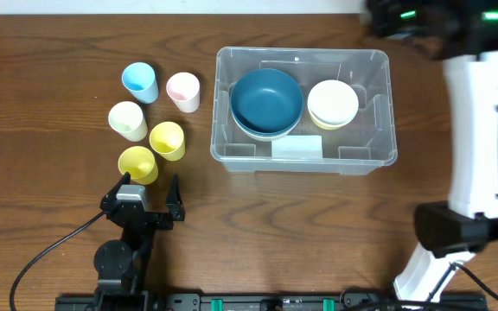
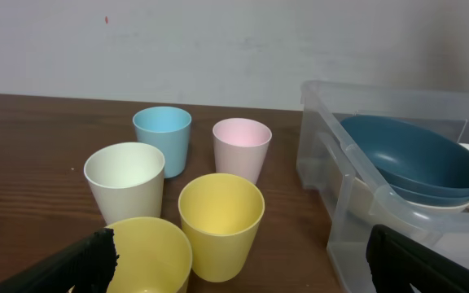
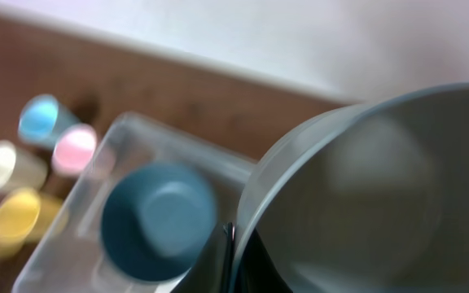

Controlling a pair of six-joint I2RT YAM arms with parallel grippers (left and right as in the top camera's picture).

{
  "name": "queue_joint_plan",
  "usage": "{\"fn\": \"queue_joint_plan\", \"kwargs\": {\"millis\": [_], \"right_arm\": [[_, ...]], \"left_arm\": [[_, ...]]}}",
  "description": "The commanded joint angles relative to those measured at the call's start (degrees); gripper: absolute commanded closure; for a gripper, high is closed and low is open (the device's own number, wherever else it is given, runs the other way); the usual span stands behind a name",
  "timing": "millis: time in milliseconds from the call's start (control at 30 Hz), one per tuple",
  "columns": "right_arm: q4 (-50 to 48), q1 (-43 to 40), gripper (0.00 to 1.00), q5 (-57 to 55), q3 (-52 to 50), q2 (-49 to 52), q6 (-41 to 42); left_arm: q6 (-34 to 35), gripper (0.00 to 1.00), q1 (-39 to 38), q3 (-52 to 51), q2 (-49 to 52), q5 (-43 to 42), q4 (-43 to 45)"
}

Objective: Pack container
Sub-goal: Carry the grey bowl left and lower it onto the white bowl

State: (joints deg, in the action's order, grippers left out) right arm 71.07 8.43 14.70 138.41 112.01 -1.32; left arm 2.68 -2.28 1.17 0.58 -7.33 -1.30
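The clear container [image 1: 223,104] stands in the middle of the table and holds a dark blue bowl [image 1: 266,99] stacked on others and a cream bowl [image 1: 333,104]. It also shows in the left wrist view [image 2: 332,163] and, blurred, in the right wrist view [image 3: 104,155]. My right gripper [image 3: 230,260] is shut on the rim of a grey bowl [image 3: 381,187], held high above the container's far right. My left gripper [image 1: 150,186] is open and empty, held above the table right behind the near yellow cup [image 1: 137,163].
Several cups stand left of the container: blue [image 1: 140,82], pink [image 1: 183,91], cream [image 1: 127,120] and a second yellow one [image 1: 167,140]. The right arm's white body [image 1: 482,130] rises at the table's right side.
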Motion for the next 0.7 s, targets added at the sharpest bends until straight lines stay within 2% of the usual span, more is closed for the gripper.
{"fn": "queue_joint_plan", "kwargs": {"millis": [0,100,667], "right_arm": [[1.81,5.09,0.99,-10.12,-4.83,4.37,4.63],[2.05,7.43,0.99,-14.97,-8.22,5.38,7.96],[-5.79,8.31,0.99,-10.1,-25.81,6.43,9.66]], "left_arm": [[-0.92,0.02,0.28,-0.94,-0.35,-1.05,-1.99],[-0.92,0.02,0.28,-0.94,-0.35,-1.05,-1.99],[-0.92,0.02,0.28,-0.94,-0.35,-1.05,-1.99]]}}
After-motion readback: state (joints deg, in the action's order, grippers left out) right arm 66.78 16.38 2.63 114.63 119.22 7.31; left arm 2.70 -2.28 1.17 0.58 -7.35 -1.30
